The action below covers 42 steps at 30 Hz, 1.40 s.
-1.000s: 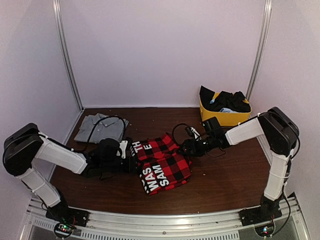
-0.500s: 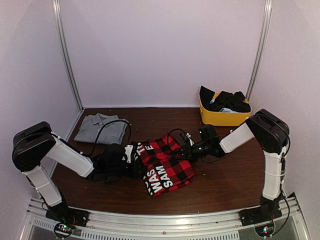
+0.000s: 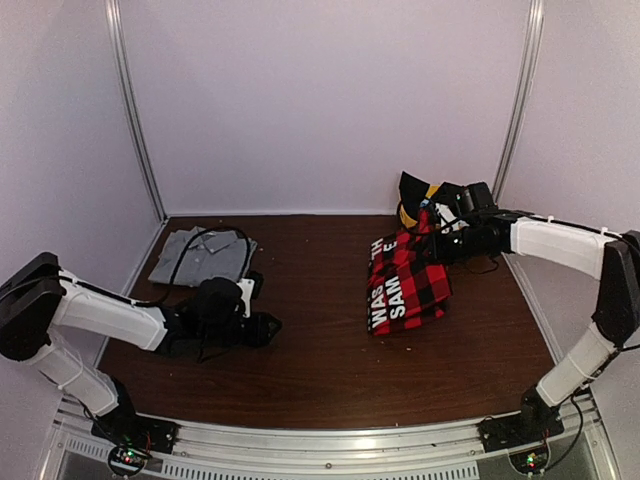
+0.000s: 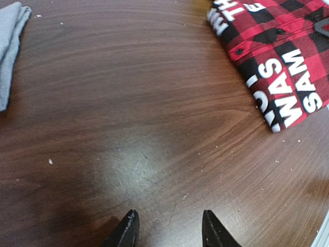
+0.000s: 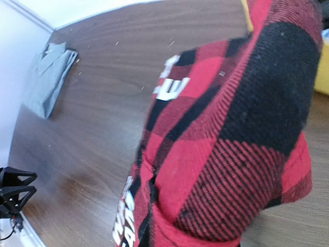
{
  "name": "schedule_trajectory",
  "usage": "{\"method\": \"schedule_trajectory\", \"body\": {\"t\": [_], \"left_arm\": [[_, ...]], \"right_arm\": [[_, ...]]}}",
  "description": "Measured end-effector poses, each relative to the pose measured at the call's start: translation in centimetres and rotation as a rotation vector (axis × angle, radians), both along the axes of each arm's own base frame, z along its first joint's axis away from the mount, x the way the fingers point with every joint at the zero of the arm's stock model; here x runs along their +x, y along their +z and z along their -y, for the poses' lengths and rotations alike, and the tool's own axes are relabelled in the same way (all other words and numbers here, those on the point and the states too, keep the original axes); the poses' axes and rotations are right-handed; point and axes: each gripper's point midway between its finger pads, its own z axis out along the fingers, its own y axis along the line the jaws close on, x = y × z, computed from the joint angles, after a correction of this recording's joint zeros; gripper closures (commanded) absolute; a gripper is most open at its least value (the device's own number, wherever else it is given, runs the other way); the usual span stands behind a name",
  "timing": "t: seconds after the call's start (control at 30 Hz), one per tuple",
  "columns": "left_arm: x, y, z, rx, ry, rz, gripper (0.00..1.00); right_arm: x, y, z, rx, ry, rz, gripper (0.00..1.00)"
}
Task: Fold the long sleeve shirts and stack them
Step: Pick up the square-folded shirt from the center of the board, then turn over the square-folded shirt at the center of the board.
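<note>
The folded red-and-black flannel shirt (image 3: 410, 285) with white lettering hangs from my right gripper (image 3: 437, 237), which is shut on its upper edge just in front of the yellow bin. The cloth (image 5: 221, 154) fills the right wrist view and hides the fingers. The left wrist view has the shirt (image 4: 277, 62) at its top right. The grey collared shirt (image 3: 203, 254) lies folded at the back left, also seen as grey cloth (image 4: 7, 46) and a small bundle (image 5: 49, 77). My left gripper (image 3: 268, 326) stands open and empty (image 4: 169, 218) over bare wood, well left of the flannel.
A yellow bin (image 3: 430, 190) holding dark clothes stands at the back right, partly behind the right arm and the lifted shirt; its wall (image 5: 323, 77) shows close beside the flannel. Black cables loop by the grey shirt. White walls enclose the table.
My right gripper has shut on the flannel shirt and carried it right and back toward the bin. The left gripper no longer touches the shirt and has drawn back to the left.
</note>
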Motion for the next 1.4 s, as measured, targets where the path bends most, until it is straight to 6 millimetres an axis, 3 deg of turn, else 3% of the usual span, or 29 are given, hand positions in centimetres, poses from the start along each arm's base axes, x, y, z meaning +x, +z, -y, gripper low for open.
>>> {"method": "schedule_trajectory", "body": {"t": [0.17,0.23,0.33,0.43,0.53,0.67,0.9,1.03,1.13,1.33,1.4], "left_arm": [[0.9,1.8,-1.2,0.053,0.049,0.058,0.57],[1.0,2.1,-1.7,0.071,0.064,0.070,0.57],[1.1,2.1,-2.5,0.101,0.084,0.074,0.57],[1.0,2.1,-3.0,0.120,0.098,0.075,0.57],[1.0,2.2,-3.4,0.132,0.111,0.078,0.56],[1.0,2.4,-3.9,0.146,0.124,0.082,0.56],[1.0,2.3,-5.6,0.199,0.182,0.081,0.56],[0.9,2.8,-7.4,0.227,0.245,0.080,0.56],[0.9,4.2,-8.6,0.209,0.294,0.101,0.55],[0.8,7.6,-11.4,0.145,0.386,0.163,0.52],[0.9,8.1,-12.0,0.136,0.405,0.173,0.52]], "right_arm": [[1.8,7.0,6.4,-0.314,-0.207,0.128,1.00],[1.8,8.3,8.4,-0.423,-0.273,0.133,1.00],[1.8,8.6,10.7,-0.595,-0.341,0.112,1.00],[1.7,6.9,10.6,-0.758,-0.346,0.069,1.00],[0.9,3.5,8.2,-0.916,-0.283,0.017,1.00],[-1.3,-0.1,3.4,-1.054,-0.164,-0.003,1.00],[-5.6,-4.6,-8.6,-1.128,0.042,0.072,0.93],[-8.6,-8.6,-15.1,-1.147,0.144,0.109,0.76],[-11.1,-10.5,-17.9,-1.142,0.204,0.123,0.62],[-14.4,-10.4,-21.2,-1.066,0.274,0.144,0.33],[-15.3,-10.0,-22.2,-1.023,0.295,0.144,0.29]]}}
